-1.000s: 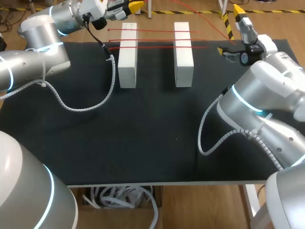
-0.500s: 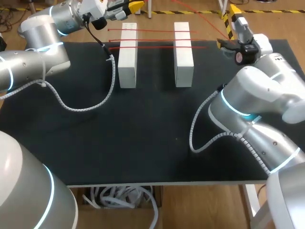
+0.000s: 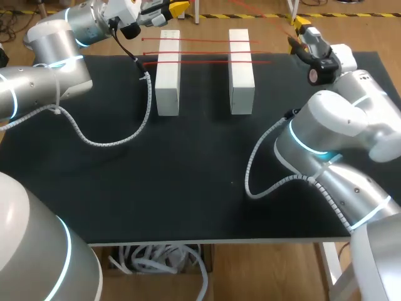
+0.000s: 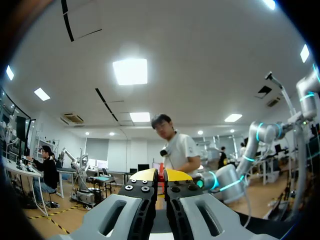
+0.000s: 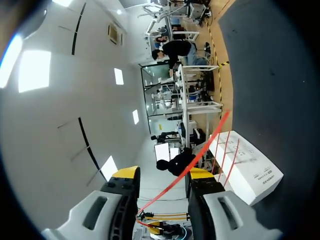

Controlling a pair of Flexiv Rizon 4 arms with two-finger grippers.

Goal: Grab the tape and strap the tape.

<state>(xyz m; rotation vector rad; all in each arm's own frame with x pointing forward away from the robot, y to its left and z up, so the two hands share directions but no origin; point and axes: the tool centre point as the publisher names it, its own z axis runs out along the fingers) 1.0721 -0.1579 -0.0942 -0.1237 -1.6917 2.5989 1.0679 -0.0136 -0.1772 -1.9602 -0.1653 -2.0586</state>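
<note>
Red tape (image 3: 207,39) lies in three strands across two white blocks, pinched by the left gripper and threaded through the right.

In the left wrist view, the left gripper (image 4: 160,174) has its yellow tips pressed together on a red sliver of the tape (image 4: 161,182). In the head view, the left gripper (image 3: 178,7) hangs just beyond the far end of the white block nearest it (image 3: 168,72). The second block (image 3: 241,72) lies between that one and the right gripper (image 3: 297,31). Both blocks rest on the black table (image 3: 188,175), and the strands cross their tops. A further strand slants in from past the far edge to the right gripper. In the right wrist view, the right gripper (image 5: 163,175) has its fingers spread, and the tape (image 5: 200,150) runs slantwise through the gap. A block (image 5: 245,170) lies ahead of it, to one side.
</note>
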